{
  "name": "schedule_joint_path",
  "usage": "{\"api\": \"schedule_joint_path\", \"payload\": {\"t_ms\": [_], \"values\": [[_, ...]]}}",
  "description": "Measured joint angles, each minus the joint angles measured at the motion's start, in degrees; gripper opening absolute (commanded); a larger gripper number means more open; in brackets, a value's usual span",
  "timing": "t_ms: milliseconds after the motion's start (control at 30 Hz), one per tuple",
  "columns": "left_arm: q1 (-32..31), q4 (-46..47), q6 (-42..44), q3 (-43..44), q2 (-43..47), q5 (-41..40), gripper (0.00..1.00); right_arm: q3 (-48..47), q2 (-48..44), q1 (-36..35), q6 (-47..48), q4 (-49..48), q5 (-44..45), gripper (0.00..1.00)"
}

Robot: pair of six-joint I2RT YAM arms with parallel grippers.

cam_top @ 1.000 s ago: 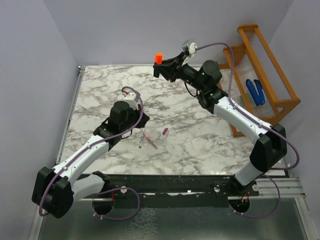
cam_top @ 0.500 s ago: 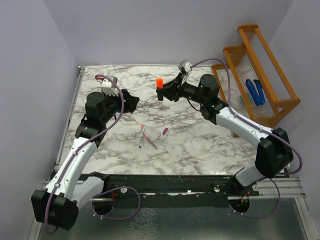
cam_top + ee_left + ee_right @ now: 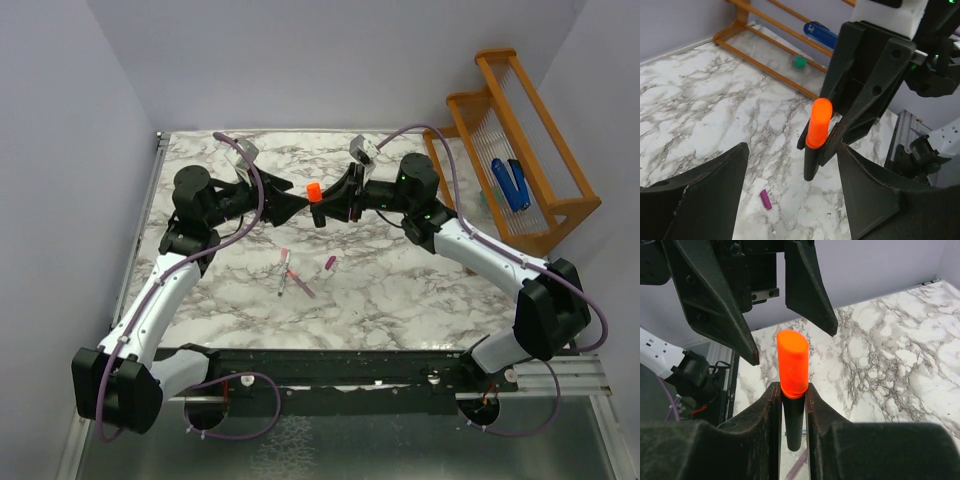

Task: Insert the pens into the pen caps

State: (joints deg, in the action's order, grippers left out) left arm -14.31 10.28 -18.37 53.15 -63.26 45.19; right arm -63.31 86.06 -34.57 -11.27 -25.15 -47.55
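My right gripper (image 3: 792, 390) is shut on a stubby black marker (image 3: 794, 425), held upright above the table, with a bright orange cap (image 3: 792, 362) on its upper end. My left gripper (image 3: 791, 150) is open, level with the marker (image 3: 811, 162), its fingers (image 3: 705, 195) spread to either side and not touching it. In the top view the two grippers (image 3: 297, 205) (image 3: 328, 203) face each other at mid-table. Below them on the marble lie a slim whitish pen (image 3: 284, 272), a pink pen (image 3: 301, 286) and a magenta cap (image 3: 329, 264).
An orange wooden rack (image 3: 560, 205) stands at the table's right edge with blue chunky objects (image 3: 510, 183) in it. A small green item (image 3: 800, 61) lies under the rack in the left wrist view. Walls close off the table's back and sides.
My left arm rose, its jaws opening. My right arm came down and toward the table's front edge with the marker.
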Motion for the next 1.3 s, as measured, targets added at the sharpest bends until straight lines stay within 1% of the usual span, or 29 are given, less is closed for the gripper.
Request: {"api": "schedule_joint_path", "payload": {"t_ms": [233, 367, 567, 700, 767, 1100, 1300], "values": [[0.0, 5.5, -3.1, 0.0, -0.1, 5.6, 0.66, 0.1, 0.0, -1.1, -1.2, -0.3, -1.8, 0.01], [0.0, 7.4, -4.5, 0.0, -0.3, 6.9, 0.53, 0.1, 0.1, -2.0, -1.7, -0.7, -2.2, 0.01], [0.0, 8.2, -5.0, 0.0, -0.8, 7.0, 0.5, 0.0, 0.5, -3.0, -1.8, -0.9, -2.6, 0.01], [0.0, 8.7, -5.2, 0.0, -0.8, 7.0, 0.38, 0.0, 1.2, -3.4, -1.7, -0.9, -2.8, 0.01], [0.0, 9.0, -5.5, 0.0, -0.8, 7.0, 0.34, -0.1, 1.6, -3.6, -1.7, -0.9, -2.8, 0.01], [0.0, 9.4, -5.7, -0.2, -0.8, 7.0, 0.35, -0.4, 2.1, -3.7, -1.7, -0.8, -2.8, 0.01], [-0.1, 10.2, -5.7, -0.3, -0.9, 7.0, 0.43, -1.2, 2.4, -3.7, -1.3, -0.5, -2.7, 0.01]]}}
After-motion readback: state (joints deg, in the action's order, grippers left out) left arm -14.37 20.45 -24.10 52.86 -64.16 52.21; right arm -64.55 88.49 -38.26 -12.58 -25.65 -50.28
